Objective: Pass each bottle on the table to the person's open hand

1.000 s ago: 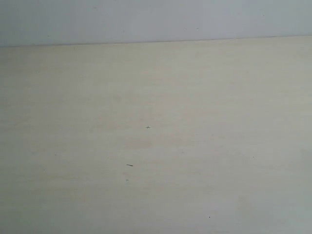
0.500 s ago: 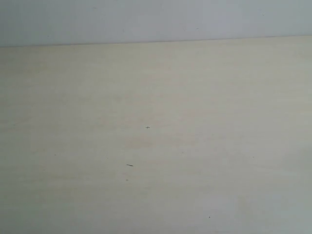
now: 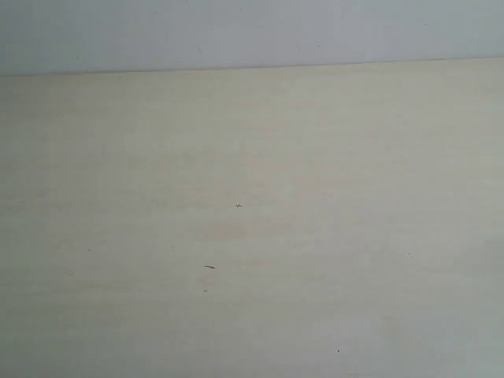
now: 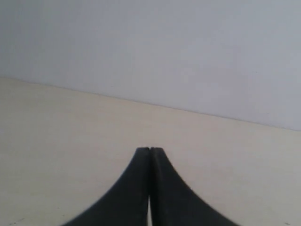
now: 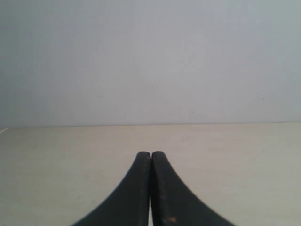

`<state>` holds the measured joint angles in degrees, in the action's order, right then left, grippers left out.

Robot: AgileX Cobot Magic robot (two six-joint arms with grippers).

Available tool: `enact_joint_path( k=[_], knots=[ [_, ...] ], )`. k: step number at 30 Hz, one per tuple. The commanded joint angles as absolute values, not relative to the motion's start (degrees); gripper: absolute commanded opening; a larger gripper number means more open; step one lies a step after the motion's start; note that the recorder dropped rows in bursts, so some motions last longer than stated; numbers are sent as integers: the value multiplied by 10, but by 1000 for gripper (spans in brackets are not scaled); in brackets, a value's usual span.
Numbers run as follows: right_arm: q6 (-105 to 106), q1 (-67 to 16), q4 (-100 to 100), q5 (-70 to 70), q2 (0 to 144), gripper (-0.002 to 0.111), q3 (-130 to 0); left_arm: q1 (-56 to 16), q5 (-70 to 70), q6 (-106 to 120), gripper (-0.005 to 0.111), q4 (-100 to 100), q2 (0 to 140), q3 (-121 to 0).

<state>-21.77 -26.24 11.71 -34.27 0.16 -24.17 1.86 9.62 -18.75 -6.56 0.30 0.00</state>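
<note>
The pale beige table (image 3: pixel 315 157) fills the exterior view, bare except for a few tiny dark specks. No bottle shows in any view, and the person's hand is out of view too. Neither arm appears in the exterior view. In the left wrist view my left gripper (image 4: pixel 150 149) is shut, its black fingers pressed together with nothing between them, above the table (image 4: pixel 56 122). My right gripper (image 5: pixel 151 153) is likewise shut and holds nothing, over the table (image 5: pixel 235 150).
A plain grey-white wall (image 3: pixel 252 31) rises behind the table's far edge (image 3: pixel 252 68). The same wall (image 4: pixel 164 52) fills the upper part of the left wrist view, and the wall (image 5: pixel 150 61) also backs the right wrist view.
</note>
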Motion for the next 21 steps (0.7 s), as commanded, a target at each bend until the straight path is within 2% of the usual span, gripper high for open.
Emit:
enact_joint_path(
  k=[1, 21],
  knots=[
    [-217, -260, 120, -342, 0, 0, -245, 69, 109, -154, 0, -52, 0, 0],
    [-217, -260, 120, -342, 0, 0, -245, 74, 125, -152, 0, -97, 0, 0]
  ],
)
